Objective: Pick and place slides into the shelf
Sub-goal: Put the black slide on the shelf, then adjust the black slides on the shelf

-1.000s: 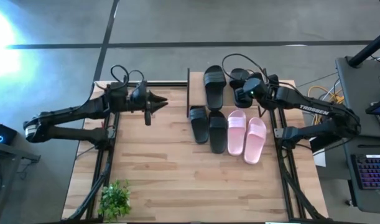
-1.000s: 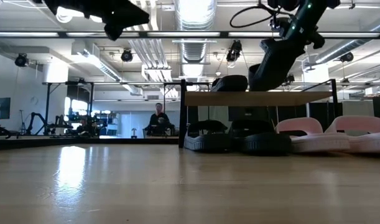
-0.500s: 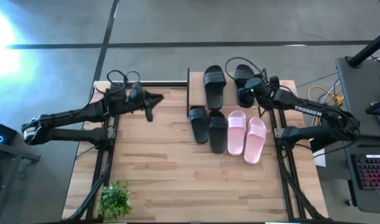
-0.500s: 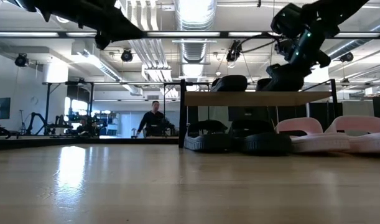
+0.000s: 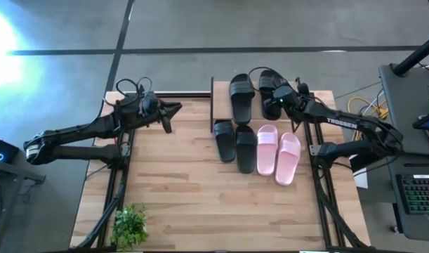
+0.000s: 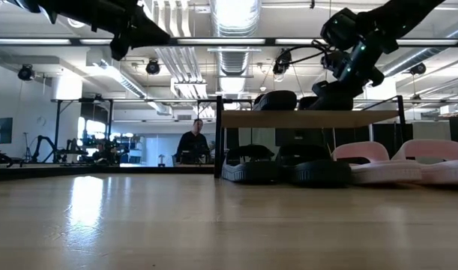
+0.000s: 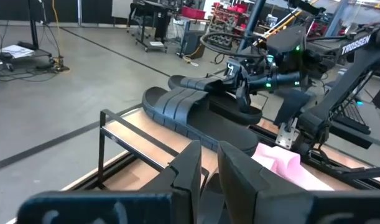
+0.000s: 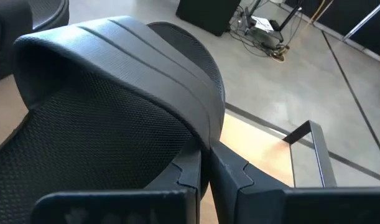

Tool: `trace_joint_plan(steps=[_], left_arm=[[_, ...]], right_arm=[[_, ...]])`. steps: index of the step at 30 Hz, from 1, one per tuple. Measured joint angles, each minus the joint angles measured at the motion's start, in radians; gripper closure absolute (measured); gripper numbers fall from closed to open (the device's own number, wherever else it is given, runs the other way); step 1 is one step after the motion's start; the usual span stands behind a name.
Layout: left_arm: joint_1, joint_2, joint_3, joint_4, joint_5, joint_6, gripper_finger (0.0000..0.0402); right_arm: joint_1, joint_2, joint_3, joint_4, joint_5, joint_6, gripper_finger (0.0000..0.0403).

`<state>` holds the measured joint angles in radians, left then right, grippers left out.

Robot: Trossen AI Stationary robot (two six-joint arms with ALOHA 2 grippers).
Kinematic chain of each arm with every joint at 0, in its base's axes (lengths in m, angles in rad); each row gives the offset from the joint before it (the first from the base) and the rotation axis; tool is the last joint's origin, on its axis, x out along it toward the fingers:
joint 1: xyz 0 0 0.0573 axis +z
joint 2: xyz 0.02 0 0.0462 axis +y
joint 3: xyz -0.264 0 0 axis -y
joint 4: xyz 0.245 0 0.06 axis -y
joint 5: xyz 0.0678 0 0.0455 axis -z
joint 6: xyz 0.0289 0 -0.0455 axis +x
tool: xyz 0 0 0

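One black slide (image 5: 242, 95) lies on the shelf's top plank (image 5: 221, 105). Beside it my right gripper (image 5: 272, 98) is shut on a second black slide (image 5: 267, 83), which the low view shows down at the plank (image 6: 311, 118). Two more black slides (image 5: 235, 144) and two pink slides (image 5: 277, 154) lie sole down on the table, in front of the shelf. My left gripper (image 5: 177, 108) hovers above the table's far left, shut on nothing, and points level toward the shelf; its own view shows the fingers (image 7: 208, 165) close together. My right gripper pinches the rim of the black slide's strap (image 8: 205, 134) between its two fingers, close to one side of the slide. The fingers slant down at it from the table's near right. The slide sits upright, strap up, its sole at the shelf's top plank.
A small green plant (image 5: 130, 223) stands at the table's near left corner. Bare wood stretches between the left arm and the shelf's black frame (image 5: 213, 105). A person (image 6: 193, 142) stands in the room far beyond the table. A desk with a keyboard (image 5: 418, 193) is off the right edge.
My right gripper has come down and toward the far edge with the black slide, bringing it from above the shelf to the top plank beside the first black slide. My left gripper has drawn back a little toward the table's left edge and rolled slightly.
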<state>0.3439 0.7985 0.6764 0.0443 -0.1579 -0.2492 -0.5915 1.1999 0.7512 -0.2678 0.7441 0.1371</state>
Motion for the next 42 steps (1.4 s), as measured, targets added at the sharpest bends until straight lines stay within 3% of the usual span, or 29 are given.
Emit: trace_joint_plan(steps=[9, 14, 20, 23, 27, 30, 34, 38, 42], left_arm=[[0.001, 0.004, -0.019, -0.001, 0.015, -0.006, 0.0362], [0.002, 0.006, -0.023, -0.001, 0.017, -0.006, 0.0362], [0.002, 0.011, -0.025, -0.001, 0.018, -0.006, 0.0362], [0.002, 0.011, -0.024, -0.001, 0.045, -0.006, 0.0362], [0.002, 0.010, -0.021, -0.001, 0.071, -0.006, 0.0362], [0.002, 0.012, -0.007, -0.003, 0.100, -0.041, 0.0362], [0.004, 0.039, 0.055, -0.003, 0.136, -0.135, 0.0362], [0.036, 0.128, 0.195, -0.017, 0.227, -0.089, 0.0379], [0.104, 0.292, 0.390, -0.189, 0.247, -0.033, 0.0398]], right_arm=[[0.040, -0.031, 0.008, -0.051, 0.004, 0.036, 0.0384], [0.042, -0.065, 0.019, -0.118, -0.059, 0.039, 0.0341], [0.057, -0.071, 0.036, -0.204, -0.061, 0.098, 0.0270], [0.077, -0.096, 0.063, -0.241, -0.036, 0.089, 0.0248], [0.108, -0.144, 0.112, -0.313, 0.073, 0.099, 0.0239], [0.100, -0.180, 0.176, -0.432, 0.071, 0.221, 0.0251], [-0.004, -0.182, 0.269, -0.638, -0.111, 0.441, 0.0304], [-0.109, -0.139, 0.351, -0.669, -0.246, 0.436, 0.0378], [-0.215, -0.040, 0.445, -0.710, -0.337, 0.430, 0.0390]])
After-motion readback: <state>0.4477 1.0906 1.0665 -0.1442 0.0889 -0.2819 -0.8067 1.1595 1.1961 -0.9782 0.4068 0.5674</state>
